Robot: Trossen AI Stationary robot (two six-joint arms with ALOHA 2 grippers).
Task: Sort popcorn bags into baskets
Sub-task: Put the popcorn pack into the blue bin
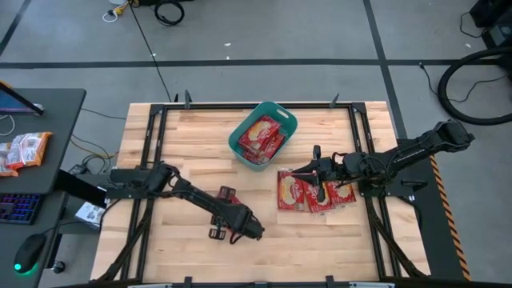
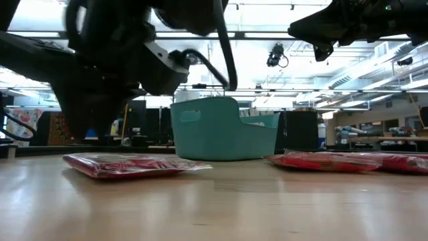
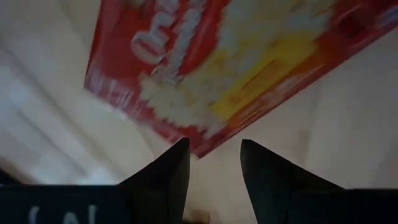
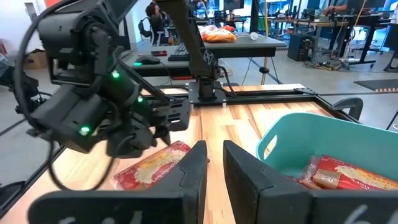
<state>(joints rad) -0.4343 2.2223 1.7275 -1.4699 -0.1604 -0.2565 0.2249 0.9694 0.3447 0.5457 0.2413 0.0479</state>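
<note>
One red popcorn bag lies flat on the table under my left gripper, which points down and is open. Its fingertips stand just off the bag's near corner. In the high view the gripper covers most of this bag. The teal basket stands at the far middle of the table with several bags inside. More bags lie flat side by side to its near right. My right gripper hovers above them, level, narrowly open and holding nothing.
A dark metal frame runs round the wooden table. Bare wood lies toward the near edge and at the far left. A side desk to the left carries a keyboard and snack packets. The room beyond holds desks and people.
</note>
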